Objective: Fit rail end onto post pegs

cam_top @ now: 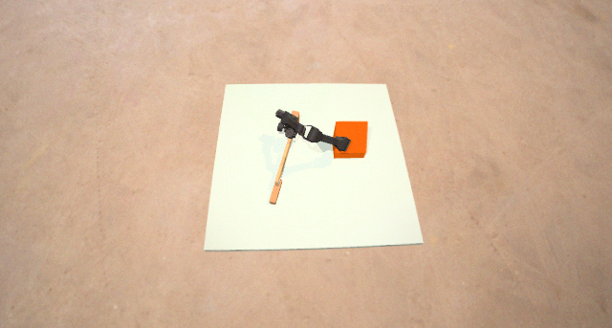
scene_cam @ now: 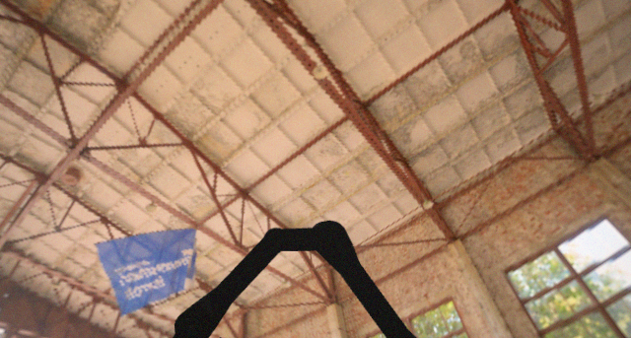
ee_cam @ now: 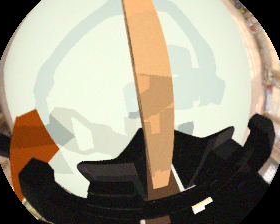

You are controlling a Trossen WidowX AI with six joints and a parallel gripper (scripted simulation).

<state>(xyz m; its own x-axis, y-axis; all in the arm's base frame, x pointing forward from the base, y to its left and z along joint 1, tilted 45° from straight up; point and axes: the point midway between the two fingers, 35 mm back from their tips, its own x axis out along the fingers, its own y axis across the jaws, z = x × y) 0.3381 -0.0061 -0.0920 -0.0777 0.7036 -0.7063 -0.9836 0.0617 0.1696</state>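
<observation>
The long light wooden rail (cam_top: 283,161) (ee_cam: 153,65) runs from under my gripper toward the low footboard block (cam_top: 274,194) in the top view. Its far end meets the block's upper end near the bracket; whether it sits in the bracket is too small to tell. My gripper (cam_top: 290,133) (ee_cam: 149,129) is shut on the rail near its other end, with one black finger on each side in the wrist view. A brown wooden piece (cam_top: 295,113), apparently the post, shows just behind the gripper. The pegs, the holes and any gap at the post are hidden by the arm.
The orange block (cam_top: 351,136) (ee_cam: 28,145) stands to the right in the top view, with the arm's base on it. The arm reaches left from it over the pale square table top (cam_top: 335,213). The exterior view shows only upper arm links (scene_cam: 296,239) against the roof.
</observation>
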